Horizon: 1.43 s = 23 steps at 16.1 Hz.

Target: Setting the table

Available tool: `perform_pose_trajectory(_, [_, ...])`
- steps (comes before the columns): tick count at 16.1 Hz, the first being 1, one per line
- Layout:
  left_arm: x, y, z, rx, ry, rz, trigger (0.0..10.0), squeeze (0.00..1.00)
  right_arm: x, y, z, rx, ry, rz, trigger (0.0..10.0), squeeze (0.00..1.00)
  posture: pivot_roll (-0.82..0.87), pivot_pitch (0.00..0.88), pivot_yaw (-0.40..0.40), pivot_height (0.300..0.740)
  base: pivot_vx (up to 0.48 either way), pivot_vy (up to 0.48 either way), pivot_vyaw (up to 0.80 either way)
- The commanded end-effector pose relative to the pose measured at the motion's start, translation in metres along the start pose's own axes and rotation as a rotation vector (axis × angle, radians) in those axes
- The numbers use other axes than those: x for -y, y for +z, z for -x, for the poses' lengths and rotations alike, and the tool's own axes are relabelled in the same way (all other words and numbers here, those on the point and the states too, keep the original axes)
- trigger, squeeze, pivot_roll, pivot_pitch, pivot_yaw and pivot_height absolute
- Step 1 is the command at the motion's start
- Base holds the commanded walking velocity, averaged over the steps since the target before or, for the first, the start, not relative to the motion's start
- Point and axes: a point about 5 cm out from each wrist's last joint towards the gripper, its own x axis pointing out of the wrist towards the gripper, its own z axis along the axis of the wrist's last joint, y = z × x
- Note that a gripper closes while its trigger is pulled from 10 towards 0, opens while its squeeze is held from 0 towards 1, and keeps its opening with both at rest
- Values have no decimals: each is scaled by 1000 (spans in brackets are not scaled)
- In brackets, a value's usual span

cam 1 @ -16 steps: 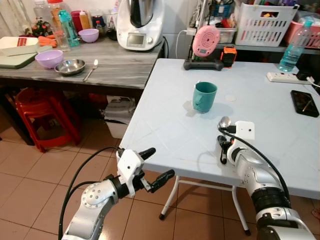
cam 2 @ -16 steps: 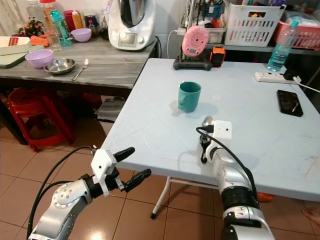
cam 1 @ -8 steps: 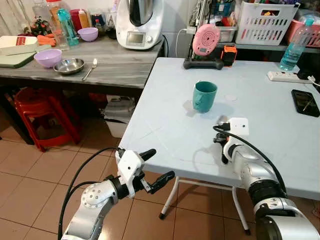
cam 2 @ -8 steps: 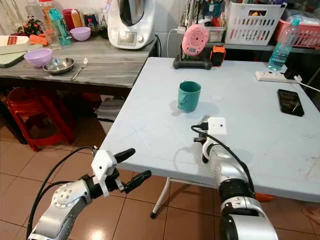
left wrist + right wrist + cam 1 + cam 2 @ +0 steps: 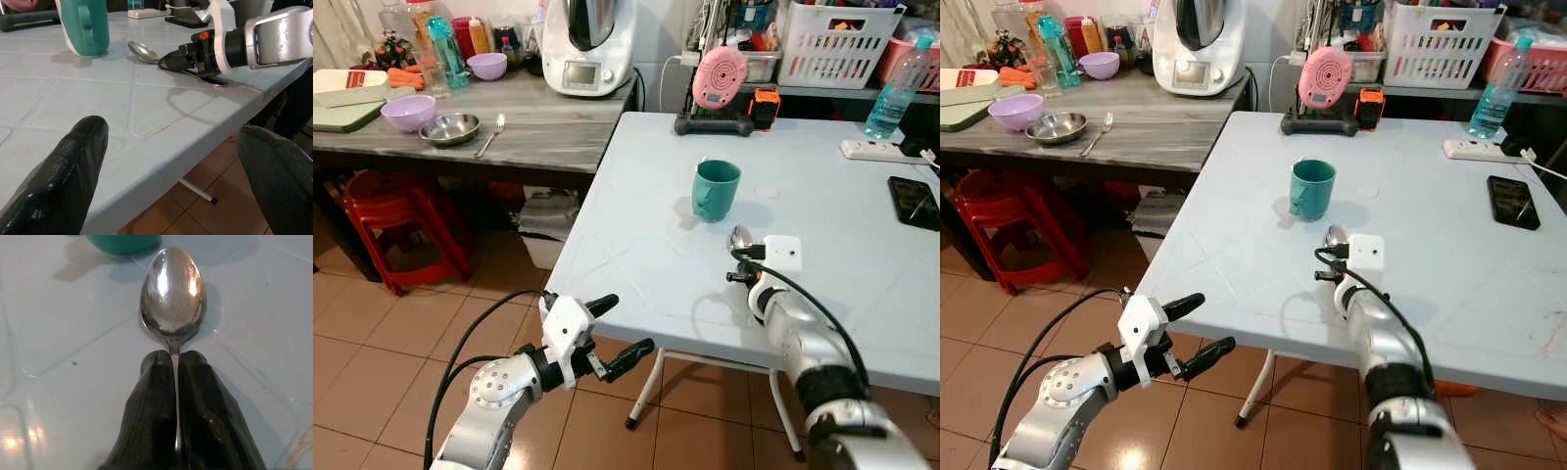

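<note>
**Spoon held low on the table, near the cup**

Off the near left edge of the pale blue plastic table [image 5: 636, 245], the left gripper [image 5: 615, 329] hangs over the tiled floor with its two black fingers spread wide and nothing between them. On the tabletop to the right, the right gripper [image 5: 175, 366] has its fingers pressed together on the handle of a shiny metal spoon [image 5: 173, 290], whose bowl faces up and points away toward the far side, lying low against the table. Just beyond the spoon stands a teal ceramic mug [image 5: 715, 189], upright; its contents cannot be seen. Farther right a black phone [image 5: 915, 201] lies flat near the table edge. At the far end sit a pink round gadget on a black stand [image 5: 719, 80], a white power strip [image 5: 876, 149] and a clear blue water bottle [image 5: 897, 90].

On the grey wooden counter [image 5: 538, 127] at far left rest a steel bowl [image 5: 449, 128] that looks empty, a second spoon [image 5: 491, 136] just right of it, and a lilac bowl [image 5: 408, 113] whose inside is unclear. A white kitchen machine [image 5: 587, 44] stands behind them.
</note>
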Motion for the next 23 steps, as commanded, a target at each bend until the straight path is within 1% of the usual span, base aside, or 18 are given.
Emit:
perform_pose_trajectory(1, [0,4,-1,0,-12,-27,10000,0,-6,-8,5,-2,2,-53,0,0,-58,0,35,740,0,0,0])
perform_pose_trajectory(2, [-1,5,-1,3,-4,-31,10000,0,-9,1,11,65,1,-78,0,0,-58,0,35,740,0,0,0])
perform_pose_trajectory(3, [-2,5,-1,7,7,-34,10000,0,-11,10,21,136,-7,-106,0,0,-59,0,36,740,0,0,0])
perform_pose_trajectory(5, [-4,5,-1,19,41,-18,10000,0,-11,21,39,231,-45,-147,0,0,-63,0,37,740,0,0,0])
perform_pose_trajectory(6, [-11,6,-1,39,115,16,10000,0,-12,26,49,282,-59,-166,196,0,-63,0,37,740,0,0,0])
perform_pose_trajectory(7, [-17,7,0,47,183,28,10000,0,-12,29,55,308,-67,-177,4667,0,-71,0,42,740,0,0,0])
perform_pose_trajectory(8, [-27,9,-1,39,273,7,10000,0,-14,31,62,339,-61,-178,10000,0,-75,0,41,740,0,0,0])
perform_pose_trajectory(9, [-37,10,-1,41,356,2,10000,0,-15,33,69,376,-67,-153,10000,0,-81,0,40,740,0,0,0])
perform_pose_trajectory(10, [-42,12,-2,52,393,18,10000,0,-14,33,74,389,-77,-139,10000,0,-83,0,39,740,0,0,0])
perform_pose_trajectory(11, [-51,15,-3,69,453,58,10000,0,-12,32,81,397,-90,-146,10000,0,-91,0,37,740,0,0,0])
perform_pose_trajectory(12, [-55,16,-3,91,480,108,10000,0,-9,29,83,384,-100,-142,10000,0,-93,0,36,740,0,0,0])
perform_pose_trajectory(13, [-56,16,-4,99,488,131,10000,0,-7,28,83,378,-104,-133,10000,0,-94,0,36,740,0,0,0])
perform_pose_trajectory(14, [-57,17,-6,104,496,137,10000,0,-4,26,85,370,-114,-110,10000,0,-95,0,32,740,0,0,-606])
perform_pose_trajectory(15, [-56,17,-8,116,485,141,10000,0,-3,26,85,370,-114,-115,10000,0,-96,0,32,740,0,0,-744])
perform_pose_trajectory(16, [-56,18,-10,128,489,164,10000,0,-3,27,85,372,-113,-112,10000,0,-97,0,30,740,0,330,-744])
perform_pose_trajectory(18, [-56,18,-13,130,489,174,10000,0,-6,30,85,381,-103,-107,10000,0,-97,0,31,740,0,351,-694])
perform_pose_trajectory(20, [-55,17,-16,127,486,187,10000,0,-6,29,83,377,-105,-85,10000,0,-106,0,28,740,0,362,0])
perform_pose_trajectory(23, [-54,16,-16,127,483,192,10000,0,-6,26,82,367,-104,-88,10000,0,-97,0,33,740,0,364,0])
